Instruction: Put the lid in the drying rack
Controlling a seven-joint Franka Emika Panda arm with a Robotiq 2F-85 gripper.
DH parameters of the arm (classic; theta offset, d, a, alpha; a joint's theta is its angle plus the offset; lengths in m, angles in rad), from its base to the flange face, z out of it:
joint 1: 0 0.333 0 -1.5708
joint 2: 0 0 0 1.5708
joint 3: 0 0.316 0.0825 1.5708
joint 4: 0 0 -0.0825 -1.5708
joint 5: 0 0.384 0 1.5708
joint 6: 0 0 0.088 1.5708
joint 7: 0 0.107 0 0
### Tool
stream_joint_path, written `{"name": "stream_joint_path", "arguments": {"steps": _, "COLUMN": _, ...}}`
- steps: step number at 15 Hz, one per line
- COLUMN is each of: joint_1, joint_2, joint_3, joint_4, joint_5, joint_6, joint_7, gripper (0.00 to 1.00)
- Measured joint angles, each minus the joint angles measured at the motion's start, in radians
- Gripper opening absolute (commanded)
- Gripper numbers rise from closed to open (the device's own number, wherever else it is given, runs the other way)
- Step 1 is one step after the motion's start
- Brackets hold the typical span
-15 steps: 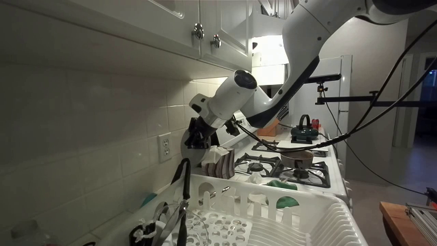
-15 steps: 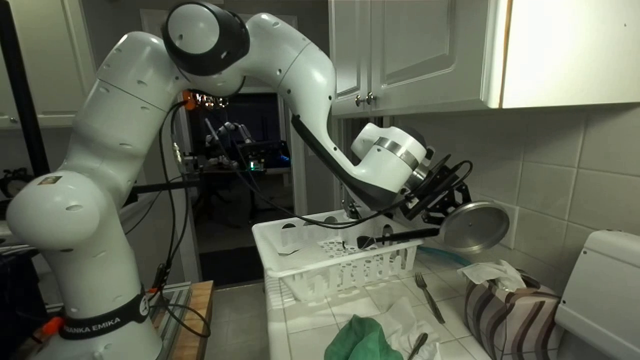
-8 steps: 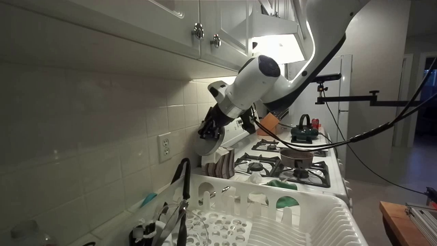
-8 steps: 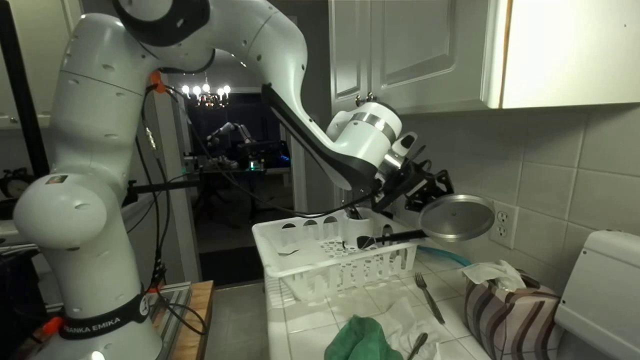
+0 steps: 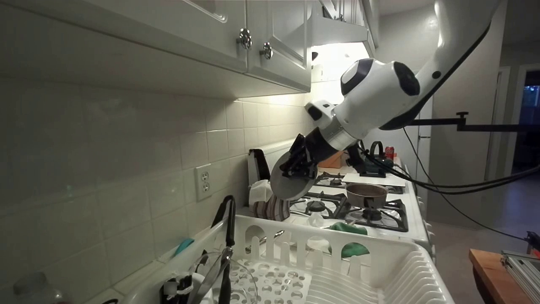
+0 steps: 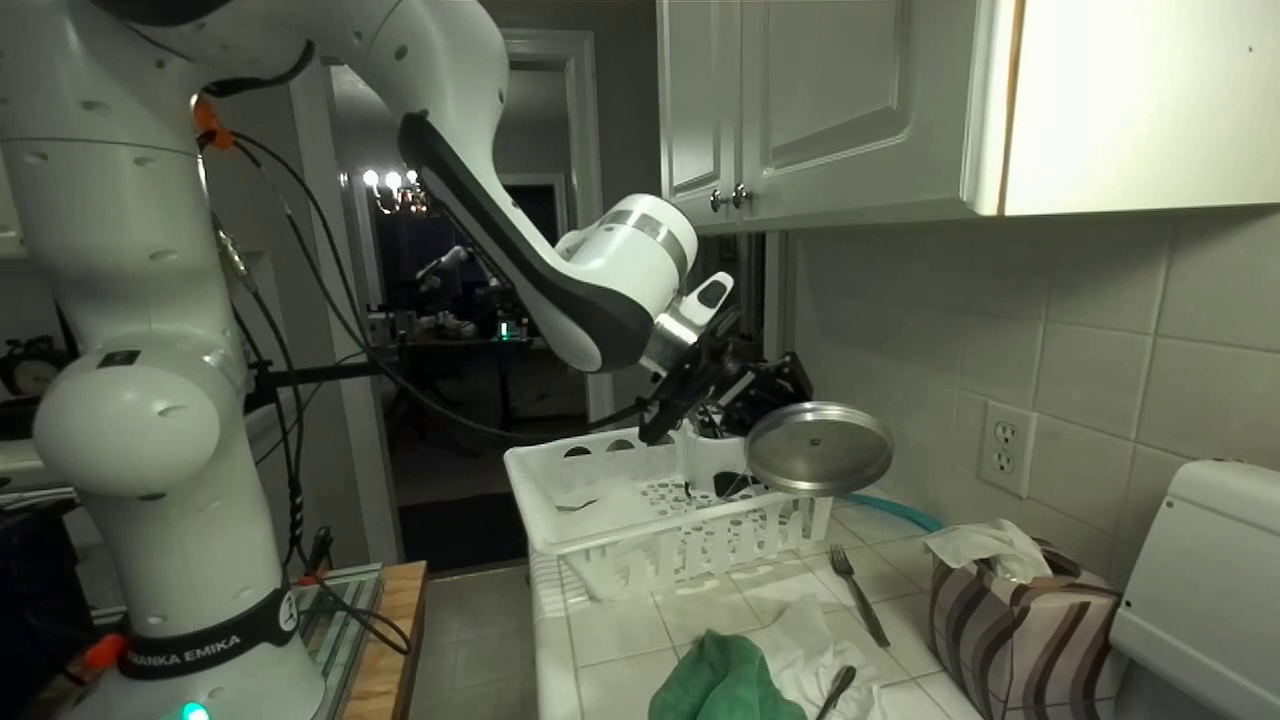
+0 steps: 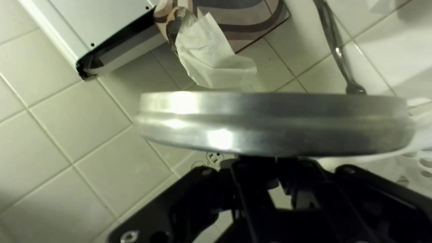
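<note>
The lid [image 5: 291,185] is a round silver disc in the air, tilted; it also shows in an exterior view [image 6: 820,450], underside toward the camera. My gripper [image 5: 298,164] is shut on the lid's knob side; the fingertips [image 7: 275,162] are a little apart behind the lid in the wrist view, where the lid's edge [image 7: 276,125] spans the middle. The knob itself is hidden. The white drying rack [image 5: 329,233] stands on the counter; in an exterior view the lid overlaps the right end of its rim [image 6: 640,532]. The lid is above the counter between rack and tissue box.
A striped tissue box [image 6: 1020,630] stands by the wall. A fork [image 6: 858,592] and a green cloth [image 6: 725,680] lie on the tiles. A black-handled utensil [image 5: 230,223] sticks up from the rack. Cabinets [image 5: 278,33] hang above. A stove with a pot [image 5: 367,195] lies beyond.
My gripper has moved away from the tiled wall, carrying the lid with it, rightward in an exterior view and leftward in an exterior view. The lid stays held. The rack has not moved.
</note>
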Motion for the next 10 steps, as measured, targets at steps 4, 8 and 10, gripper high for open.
{"name": "stream_joint_path", "arguments": {"steps": 4, "joint_1": 0.022, "joint_2": -0.099, "joint_3": 0.017, "joint_4": -0.051, "joint_5": -0.19, "joint_6": 0.122, "joint_7": 0.04, "gripper": 0.07}}
{"name": "stream_joint_path", "arguments": {"steps": 8, "joint_1": 0.082, "joint_2": -0.154, "joint_3": 0.015, "joint_4": -0.04, "joint_5": -0.334, "joint_6": 0.234, "joint_7": 0.129, "gripper": 0.23}}
{"name": "stream_joint_path", "arguments": {"steps": 10, "joint_1": 0.1, "joint_2": -0.166, "joint_3": 0.009, "joint_4": -0.036, "joint_5": -0.348, "joint_6": 0.241, "joint_7": 0.151, "gripper": 0.23}}
